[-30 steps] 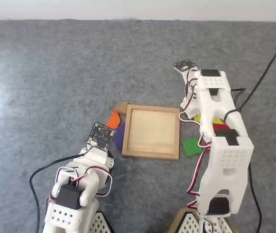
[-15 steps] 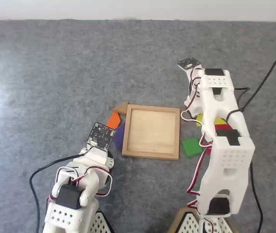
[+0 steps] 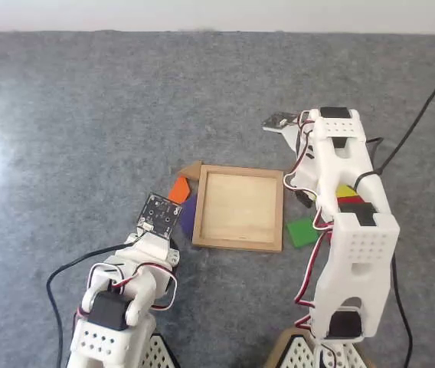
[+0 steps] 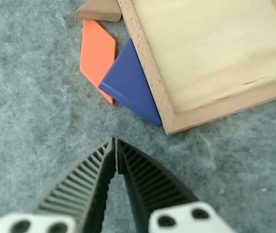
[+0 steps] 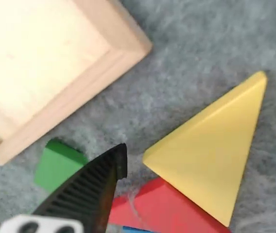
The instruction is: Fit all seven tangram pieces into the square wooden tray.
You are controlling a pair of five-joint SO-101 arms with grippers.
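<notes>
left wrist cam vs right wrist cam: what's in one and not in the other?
Left wrist: orange piece, blue triangle against the tray's side, wood triangle by the tray's corner, and the left gripper, shut, short of the blue triangle.
Right wrist: yellow triangle, red piece next to it, green piece beside the tray.
Both: the tray, with no pieces in the part each view shows.

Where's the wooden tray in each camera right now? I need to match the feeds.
High view: wooden tray near the middle of the picture.
Left wrist view: its corner, with the blue piece beside the rim.
Right wrist view: its corner, with the green piece nearby.
Shared landmark: the grey mat underneath.
</notes>
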